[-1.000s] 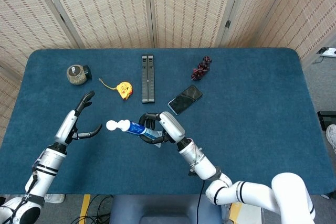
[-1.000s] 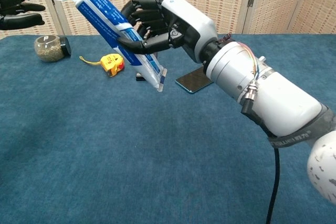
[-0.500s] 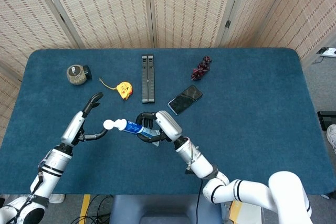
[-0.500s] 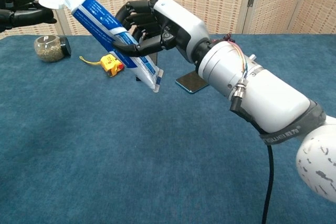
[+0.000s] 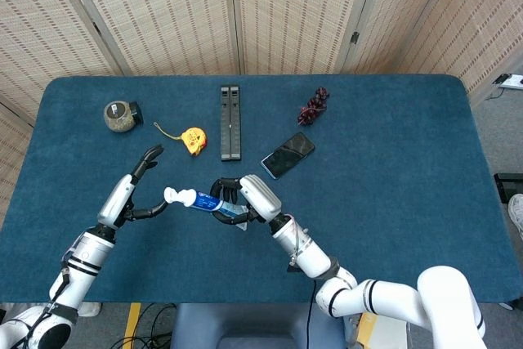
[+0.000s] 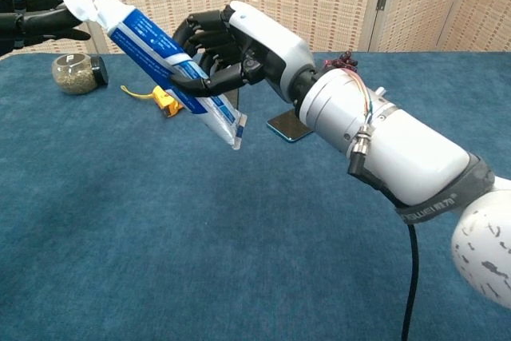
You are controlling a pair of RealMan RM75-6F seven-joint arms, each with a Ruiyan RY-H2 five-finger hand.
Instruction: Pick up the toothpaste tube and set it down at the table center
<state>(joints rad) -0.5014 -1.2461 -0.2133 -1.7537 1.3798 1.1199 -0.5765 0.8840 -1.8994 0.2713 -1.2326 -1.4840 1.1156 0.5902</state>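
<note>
Jar (image 5: 119,116) far left, tape measure (image 5: 193,140) beside, phone (image 5: 288,154) perhaps right

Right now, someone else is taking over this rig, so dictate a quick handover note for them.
Right hand grips the toothpaste tube mid-body, held tilted above the table, cap end toward the left hand.
Left hand is open, fingers spread close by the white cap; contact cannot be confirmed.
Done: tube picked up.
Left: set it down at the table center and release, avoiding the phone nearby.
</note>
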